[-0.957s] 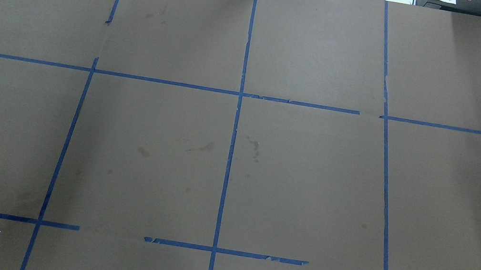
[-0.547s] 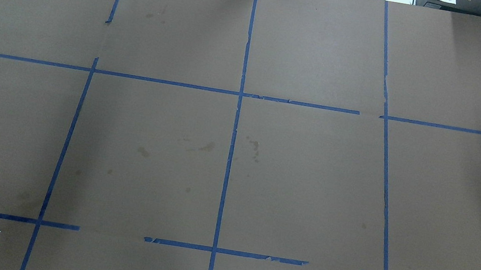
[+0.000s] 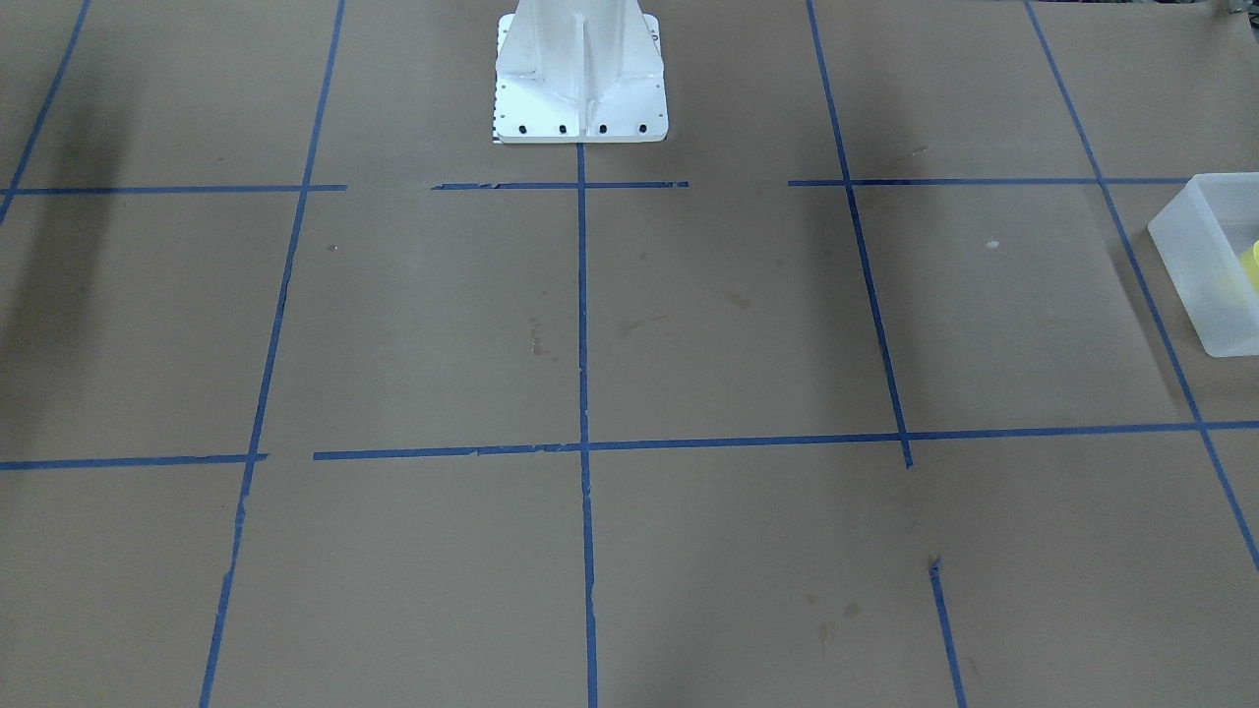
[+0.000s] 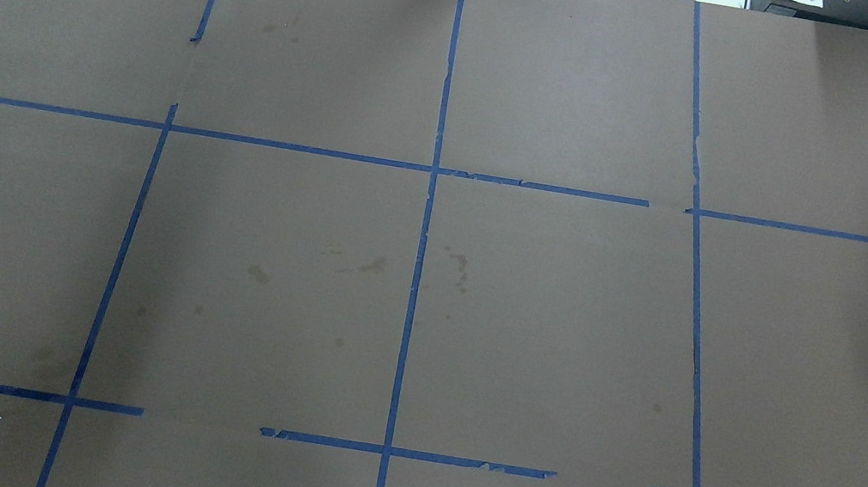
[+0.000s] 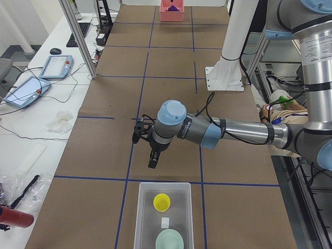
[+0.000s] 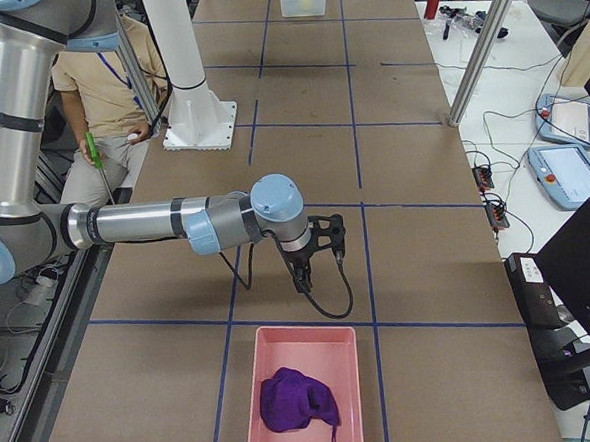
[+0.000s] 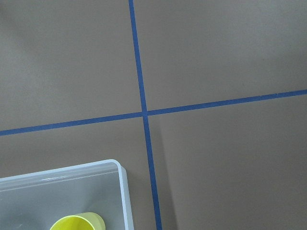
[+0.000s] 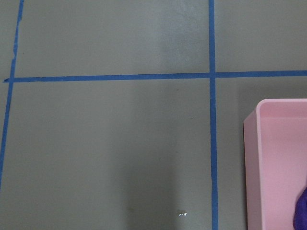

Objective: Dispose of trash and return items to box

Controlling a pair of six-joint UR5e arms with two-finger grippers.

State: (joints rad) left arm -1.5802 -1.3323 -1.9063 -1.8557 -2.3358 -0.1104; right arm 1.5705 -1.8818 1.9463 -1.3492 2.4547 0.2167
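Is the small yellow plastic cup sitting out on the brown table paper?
No, the small yellow tapered plastic cup stands inside the translucent frosted-white rectangular plastic bin.

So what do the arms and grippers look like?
The left arm and right arm are silver tubes with pale blue joint caps. The left gripper and right gripper are black; a black cable loops off the right wrist.

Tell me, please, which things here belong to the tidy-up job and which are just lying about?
Job: yellow cup and mint-green bowl, both in the translucent box; pink tray holding a purple wad, probably the trash.
Lying about: tablet, red canister, white pedestal.
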